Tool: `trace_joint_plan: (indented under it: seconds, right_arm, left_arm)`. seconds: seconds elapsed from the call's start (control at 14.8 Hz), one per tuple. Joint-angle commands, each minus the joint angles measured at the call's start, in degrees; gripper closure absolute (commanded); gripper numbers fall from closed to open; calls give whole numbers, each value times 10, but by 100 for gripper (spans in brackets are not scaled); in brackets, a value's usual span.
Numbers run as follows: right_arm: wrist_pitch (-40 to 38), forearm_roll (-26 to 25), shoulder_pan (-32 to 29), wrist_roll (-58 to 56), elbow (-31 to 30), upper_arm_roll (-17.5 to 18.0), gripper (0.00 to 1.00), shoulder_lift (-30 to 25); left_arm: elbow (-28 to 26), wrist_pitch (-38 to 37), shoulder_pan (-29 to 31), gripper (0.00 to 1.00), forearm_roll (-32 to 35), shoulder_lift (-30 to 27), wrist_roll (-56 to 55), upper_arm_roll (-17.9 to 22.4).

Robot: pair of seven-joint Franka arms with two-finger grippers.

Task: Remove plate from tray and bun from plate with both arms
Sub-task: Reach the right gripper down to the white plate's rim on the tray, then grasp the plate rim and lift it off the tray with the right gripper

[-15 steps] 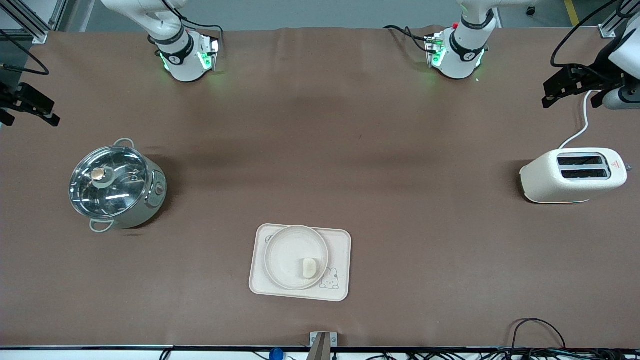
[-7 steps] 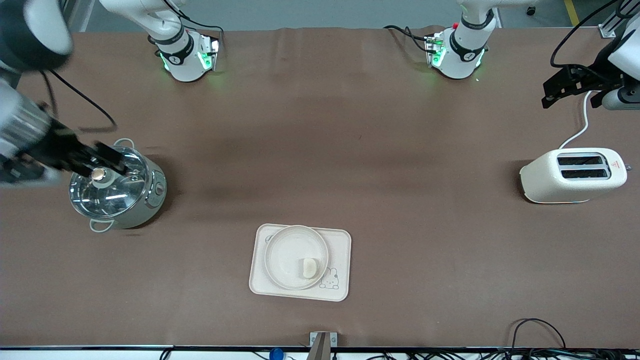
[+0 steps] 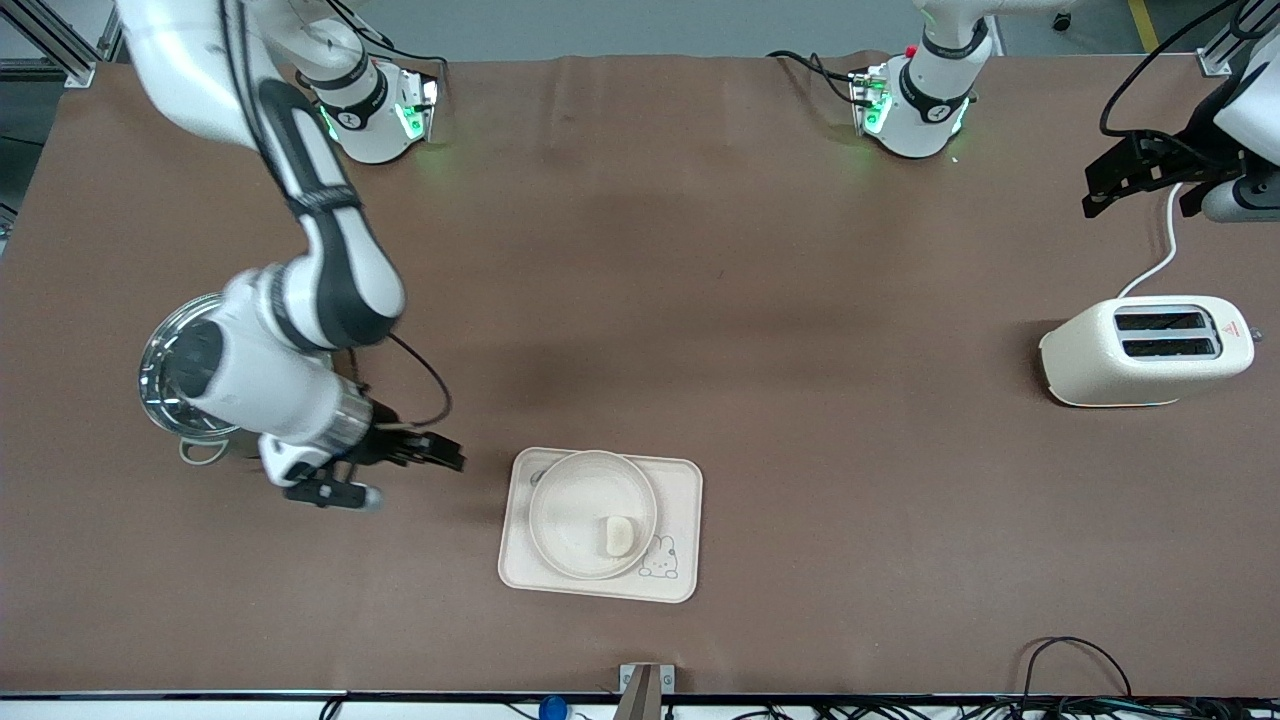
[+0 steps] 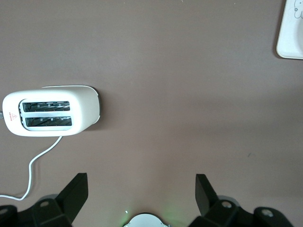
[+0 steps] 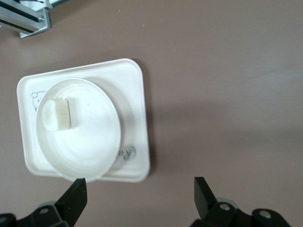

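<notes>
The round cream plate (image 3: 580, 500) lies on the rabbit tray (image 3: 682, 480), and the small pale bun (image 3: 618, 535) rests in the plate near its rim. My right gripper (image 3: 415, 472) is open and empty over the cloth beside the tray, toward the right arm's end. The right wrist view shows the plate (image 5: 90, 142), the bun (image 5: 57, 113) and the tray (image 5: 135, 80) ahead of the open right gripper (image 5: 141, 191). My left gripper (image 3: 1140, 190) waits open and empty above the table's end near the toaster; it also shows in the left wrist view (image 4: 141, 189).
A steel pot with a glass lid (image 3: 165, 350) stands toward the right arm's end, mostly covered by the right arm. A cream toaster (image 3: 1145, 350) with a white cord stands toward the left arm's end, also in the left wrist view (image 4: 49, 111). Cables run along the front edge.
The right arm has swung in from the table's end, passed over the pot and come down beside the tray. The left arm, plate and bun have not moved.
</notes>
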Motion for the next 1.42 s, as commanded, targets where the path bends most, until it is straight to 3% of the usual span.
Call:
trace_joint_plan:
  seconds: [0.0, 0.13, 0.27, 0.54, 0.67, 0.81, 0.94, 1.21, 1.35]
  right_arm:
    - [42, 15, 34, 49, 80, -6, 0, 94]
    - [60, 16, 37, 66, 119, -5, 3, 146]
    - [63, 15, 41, 85, 155, 8, 14, 184]
    - [72, 14, 43, 83, 179, 9, 60, 212]
    - [76, 15, 43, 82, 179, 10, 72, 217]
    - [94, 15, 43, 82, 179, 16, 96, 222]
    - [105, 16, 37, 82, 179, 28, 100, 223]
    - [129, 20, 10, 80, 176, 85, 100, 216]
    - [121, 32, 0, 76, 155, 110, 100, 178]
  left_arm:
    - [4, -5, 4, 0, -8, 0, -2, -2]
    - [4, -5, 4, 0, -7, 0, -4, -1]
    - [5, -5, 4, 0, -7, 0, -4, -1]
    - [5, -5, 5, 0, -7, 0, -3, -1]
    - [6, -5, 5, 0, -7, 5, -3, 0]
    - [6, -5, 5, 0, -5, 6, -3, 1]
    - [7, -5, 5, 0, -5, 6, -2, 2]
    - [8, -4, 5, 0, -5, 6, -2, 2]
    - [7, -3, 6, 0, -6, 7, -2, 2]
